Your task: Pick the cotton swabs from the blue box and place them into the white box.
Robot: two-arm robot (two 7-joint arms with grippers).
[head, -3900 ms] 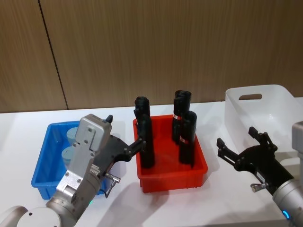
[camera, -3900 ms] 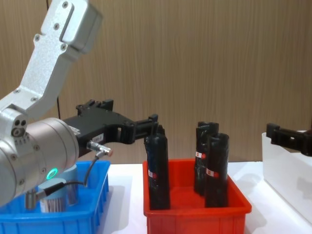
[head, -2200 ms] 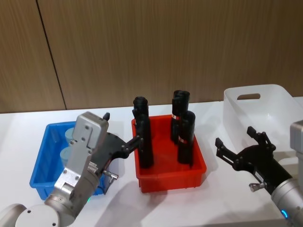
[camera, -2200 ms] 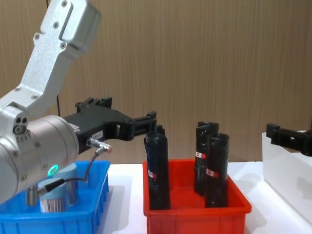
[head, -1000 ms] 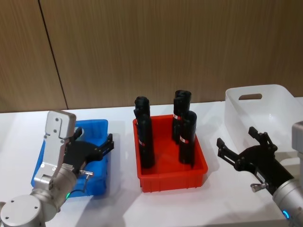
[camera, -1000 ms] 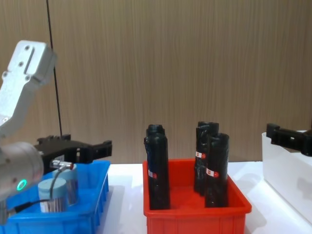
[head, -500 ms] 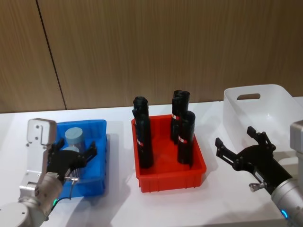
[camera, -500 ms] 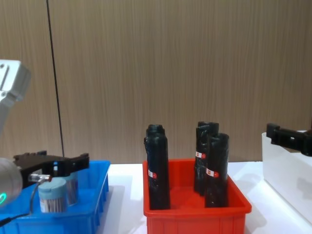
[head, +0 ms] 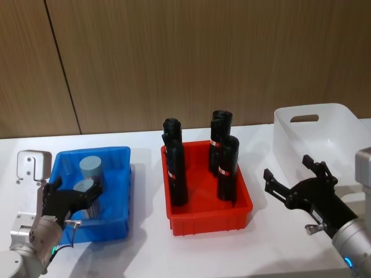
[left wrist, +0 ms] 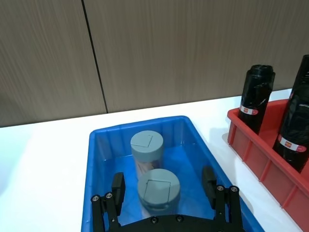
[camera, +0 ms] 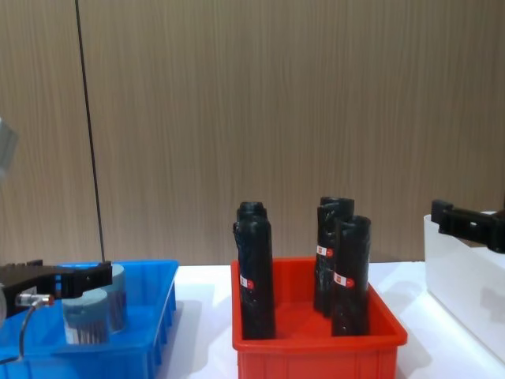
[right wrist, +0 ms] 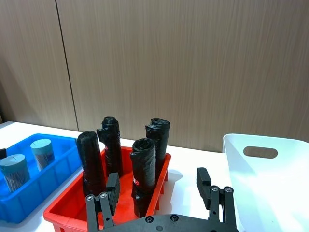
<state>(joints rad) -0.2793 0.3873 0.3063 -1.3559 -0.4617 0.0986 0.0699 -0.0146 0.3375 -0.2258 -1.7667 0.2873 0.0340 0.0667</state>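
The fingers of your left gripper stand wide apart, one on each side of the nearer jar of the cotton swabs, gripping nothing. Both jars stand upright in the blue box. Your right gripper hovers spread open over the table, between the red bin and the white box.

Glossy plastic blue box (smooth walls).
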